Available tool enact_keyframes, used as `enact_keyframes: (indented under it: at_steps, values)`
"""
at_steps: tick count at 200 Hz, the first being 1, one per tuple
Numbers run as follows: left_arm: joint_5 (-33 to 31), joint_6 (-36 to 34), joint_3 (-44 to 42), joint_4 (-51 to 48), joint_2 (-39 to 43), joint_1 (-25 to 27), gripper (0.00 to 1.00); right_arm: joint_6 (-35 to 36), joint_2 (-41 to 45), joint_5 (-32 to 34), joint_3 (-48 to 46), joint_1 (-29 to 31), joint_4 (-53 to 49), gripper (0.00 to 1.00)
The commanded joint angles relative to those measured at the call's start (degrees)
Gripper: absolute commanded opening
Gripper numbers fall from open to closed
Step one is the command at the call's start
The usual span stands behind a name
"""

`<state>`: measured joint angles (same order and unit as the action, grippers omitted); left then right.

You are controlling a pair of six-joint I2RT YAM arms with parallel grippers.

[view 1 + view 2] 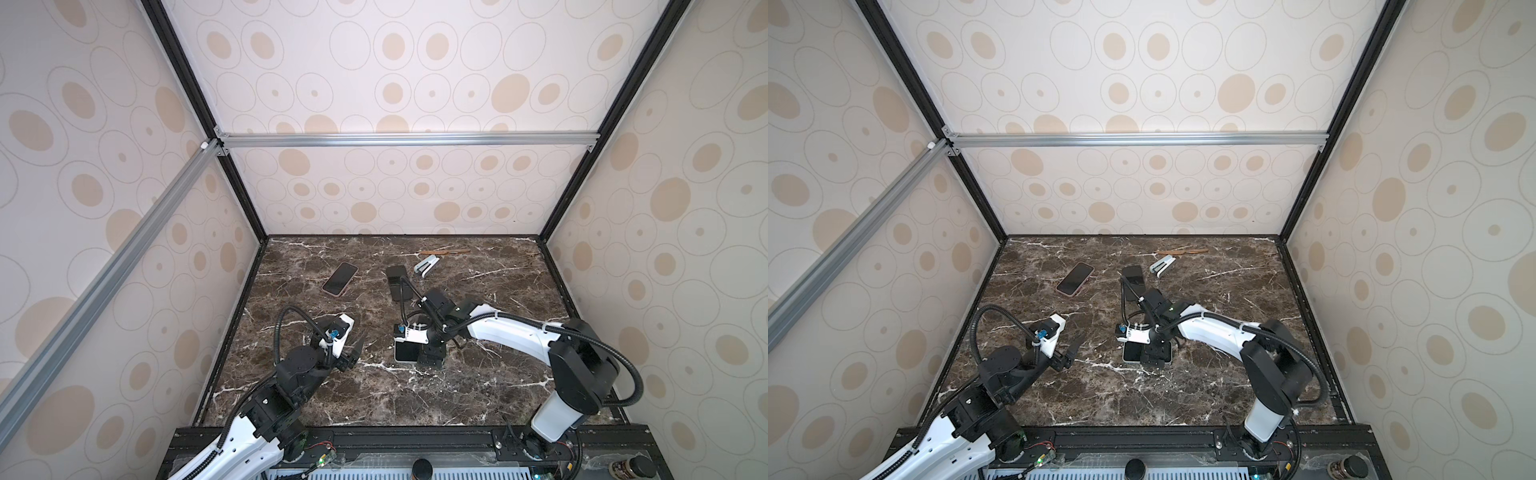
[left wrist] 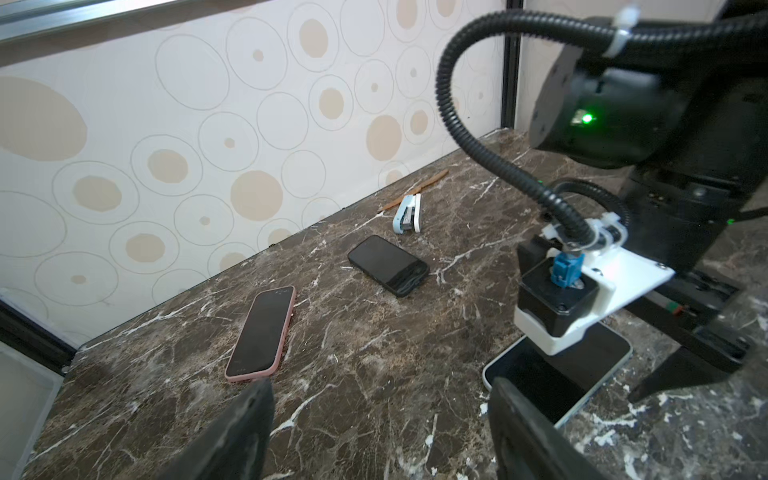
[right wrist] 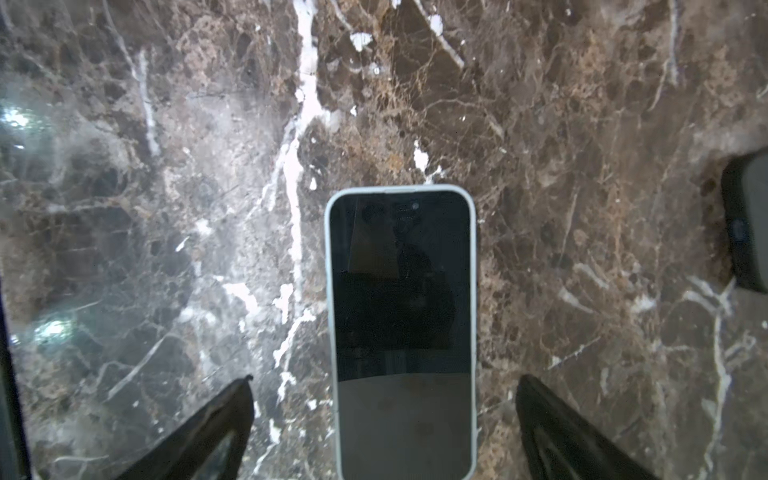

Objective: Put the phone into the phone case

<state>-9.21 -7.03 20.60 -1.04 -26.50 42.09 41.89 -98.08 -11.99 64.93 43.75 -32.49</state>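
On a crooked lift-off, could drag askew the phone (image 3: 403, 291), lying flat and screen-up in its pale phone case (image 3: 330, 291) on the desk (image 3: 602, 166) between the spread tips of the right pincer (image 3: 386, 377), long axis across the desk, earpiece end toward the likewise spread, empty left pincer (image 2: 382, 381).

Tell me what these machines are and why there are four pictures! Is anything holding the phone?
They are two robot arms at the edge of a marble table. Two pictures look down from overhead; the other two come from a camera on each arm's wrist. On the table lie a phone in a pale case, a phone in a pink case, a flat black phone and what looks like a small stapler. Nothing is held: the right hand hangs open over the pale-cased phone without touching it, and the left hand is open nearby.
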Motion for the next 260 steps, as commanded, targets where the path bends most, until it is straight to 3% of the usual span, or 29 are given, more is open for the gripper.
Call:
enact_keyframes:
  at_steps: [1,53,100,168,197,219,260]
  values:
    - [-0.99,-3.31,2.28,-2.23,-2.44,-0.39,0.81,5.18,-3.71,-0.07,3.06,0.11,-3.84,1.0]
    - [-1.77,-3.26,1.81,-2.84,-3.05,-0.48,0.83,3.88,-7.19,-0.62,3.8,0.29,-7.32,1.0]
    - [-1.03,-3.52,1.9,-2.74,-2.68,-1.09,0.83,-1.35,-7.62,0.02,-0.47,0.47,-1.66,0.97]
    - [-0.38,-3.26,1.28,-2.26,-2.28,-3.23,0.83,-6.27,-10.11,6.62,0.79,2.31,-5.81,0.89]
    - [0.74,-3.3,1.2,-1.69,-3.1,-3.63,0.84,-9.15,-10.04,10.05,0.08,2.31,-2.93,0.8]
    - [0.87,-3.08,1.13,-1.76,-3.79,-4.09,0.84,-13.7,-9.69,14.99,1.36,1.54,-1.3,0.67]
    - [-0.87,-3.15,1.12,-2.03,-3.47,-4.45,0.84,-25.84,-10.06,15.51,5.87,-7.65,-3.54,0.61]
